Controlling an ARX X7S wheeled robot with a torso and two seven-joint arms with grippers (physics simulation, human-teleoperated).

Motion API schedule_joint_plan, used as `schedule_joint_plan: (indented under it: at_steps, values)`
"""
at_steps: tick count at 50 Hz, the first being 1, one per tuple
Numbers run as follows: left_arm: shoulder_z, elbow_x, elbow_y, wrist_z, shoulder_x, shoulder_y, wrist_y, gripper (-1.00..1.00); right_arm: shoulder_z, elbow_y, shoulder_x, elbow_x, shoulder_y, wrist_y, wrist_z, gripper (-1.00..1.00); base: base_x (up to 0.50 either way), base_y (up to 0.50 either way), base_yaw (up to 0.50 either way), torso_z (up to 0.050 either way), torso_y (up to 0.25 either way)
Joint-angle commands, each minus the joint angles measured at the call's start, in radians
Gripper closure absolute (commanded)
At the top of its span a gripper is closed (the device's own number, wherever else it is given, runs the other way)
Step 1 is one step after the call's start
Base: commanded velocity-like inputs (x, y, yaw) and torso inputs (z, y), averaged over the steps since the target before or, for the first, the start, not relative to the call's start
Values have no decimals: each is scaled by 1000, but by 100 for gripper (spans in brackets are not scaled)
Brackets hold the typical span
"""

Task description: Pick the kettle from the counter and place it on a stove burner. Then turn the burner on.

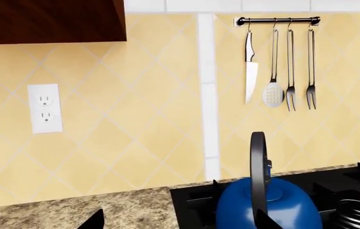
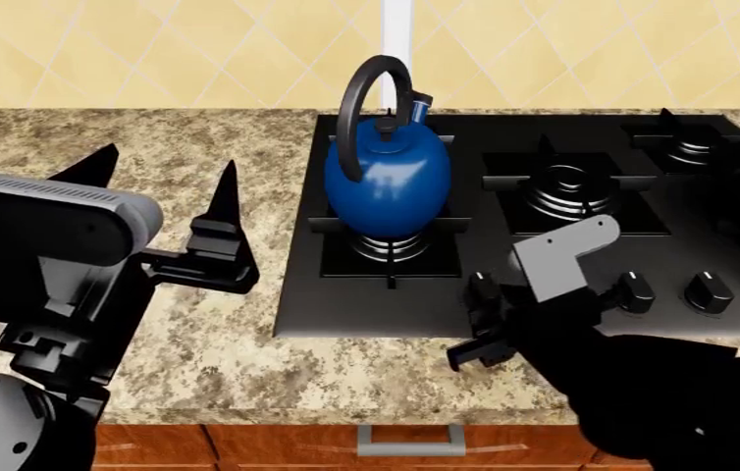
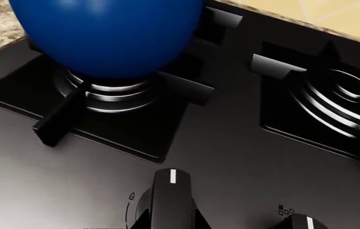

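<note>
The right gripper (image 2: 486, 324) sits at the leftmost knob (image 3: 172, 198); its fingers are hidden, so I cannot tell its spread. The left gripper (image 2: 167, 201) hangs wide and empty over the surface (image 2: 147, 304). The kettle (image 2: 388, 177) rests on the stove's (image 2: 580, 265) front-left burner (image 3: 113, 93).

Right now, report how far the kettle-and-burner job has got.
Done: the kettle sits on the front-left burner of the stove, off the counter. The left claw is open and clear of it. In hand: the right claw is at the leftmost knob; its grip is hidden. Left: turning the burner on; no flame shows.
</note>
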Motion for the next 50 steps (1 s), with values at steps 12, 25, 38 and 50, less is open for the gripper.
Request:
schedule_joint_plan:
  at_steps: [12, 25, 38, 50]
  values:
    - [18, 5, -8, -3, 3, -13, -5, -100, -67, 13, 51, -61, -1, -133, -331, 100, 3, 2, 4, 0, 0]
    - [21, 5, -14, -3, 2, -16, -2, -100, -78, 90, 54, -129, -8, -221, -443, 100, 3, 3, 6, 0, 0]
    - [23, -1, -14, -7, -1, -25, -5, -100, -116, 135, 50, -203, 5, -270, -519, 100, 4, 3, 6, 0, 0]
    - [30, 8, -20, -2, 0, -20, 1, -100, -123, 138, 72, -251, -23, -357, -586, 100, 3, 3, 6, 0, 0]
